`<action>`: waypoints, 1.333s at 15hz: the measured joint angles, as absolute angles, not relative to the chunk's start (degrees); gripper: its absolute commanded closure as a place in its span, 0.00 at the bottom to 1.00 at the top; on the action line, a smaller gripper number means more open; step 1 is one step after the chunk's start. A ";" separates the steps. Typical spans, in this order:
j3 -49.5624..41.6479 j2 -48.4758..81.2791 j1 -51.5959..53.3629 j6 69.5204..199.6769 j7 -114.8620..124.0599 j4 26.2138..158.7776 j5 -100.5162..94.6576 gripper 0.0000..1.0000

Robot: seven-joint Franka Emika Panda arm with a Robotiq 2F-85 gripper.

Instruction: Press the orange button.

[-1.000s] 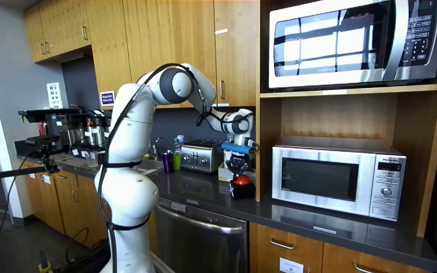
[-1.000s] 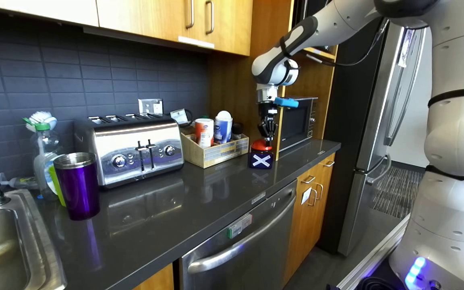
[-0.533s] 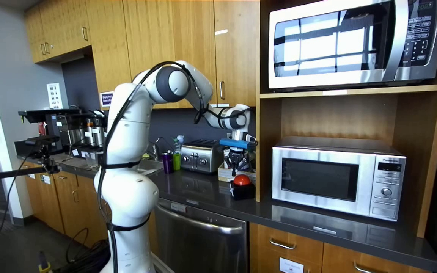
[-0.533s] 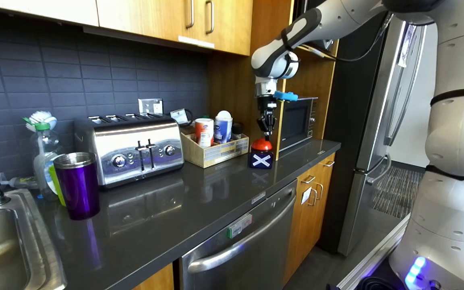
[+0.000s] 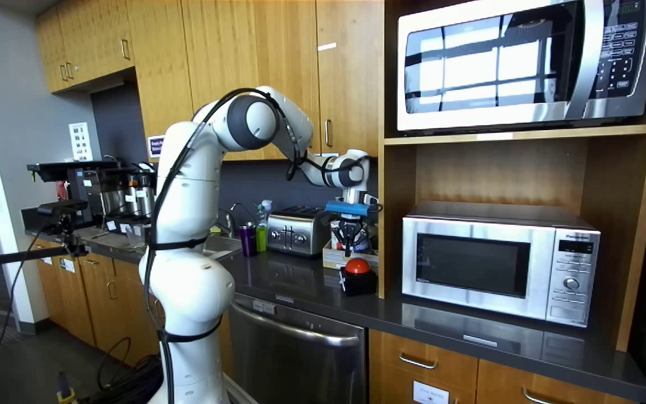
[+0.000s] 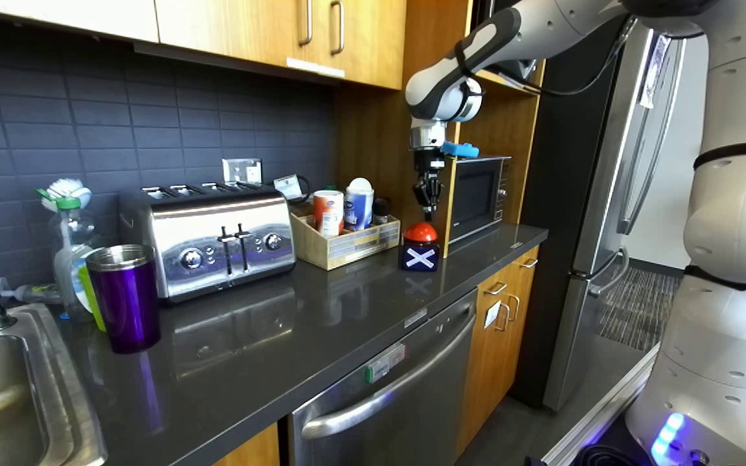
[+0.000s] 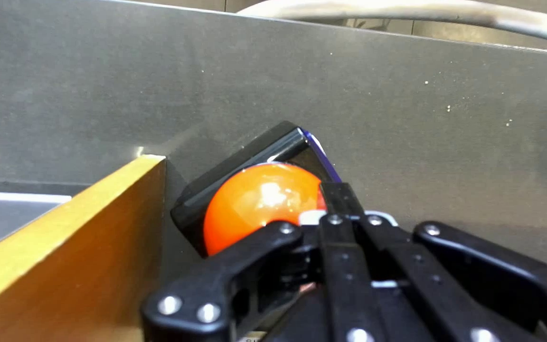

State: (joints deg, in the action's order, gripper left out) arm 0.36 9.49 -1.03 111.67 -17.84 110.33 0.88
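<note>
The orange button [image 5: 358, 274], a glossy red-orange dome [image 6: 421, 232] on a black boxy base [image 6: 419, 260] marked with a white X, stands upright on the dark tabletop [image 6: 327, 323], just beside a wooden panel [image 7: 117, 242].

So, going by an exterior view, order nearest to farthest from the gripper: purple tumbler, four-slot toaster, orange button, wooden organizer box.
In an exterior view, from the gripper:
1. Orange button: just below it.
2. Wooden organizer box: image left of the button.
3. Four-slot toaster: further left, past the box.
4. Purple tumbler: leftmost of the four.
</note>
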 measured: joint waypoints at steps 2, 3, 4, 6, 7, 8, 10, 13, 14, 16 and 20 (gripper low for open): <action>0.36 9.50 -1.07 112.94 -18.29 110.35 0.88 1.00; 0.36 9.50 -1.07 113.59 -18.55 110.35 0.85 1.00; 0.37 9.49 -1.07 114.06 -18.75 110.35 0.85 1.00; 0.36 9.50 -1.10 114.65 -19.09 110.40 0.85 1.00; 0.36 9.55 -1.13 114.74 -19.39 110.44 0.85 1.00; 0.36 9.63 -1.17 114.77 -19.69 110.48 0.85 1.00; 0.37 9.80 -1.26 114.81 -20.25 110.57 0.85 1.00; 0.36 10.22 -1.38 115.08 -21.24 110.58 0.93 1.00; 0.36 10.40 -1.43 115.26 -21.48 110.58 1.03 1.00; 0.37 10.83 -1.59 115.61 -21.95 110.58 1.28 1.00; 0.37 11.83 -1.82 115.96 -22.27 110.49 1.54 1.00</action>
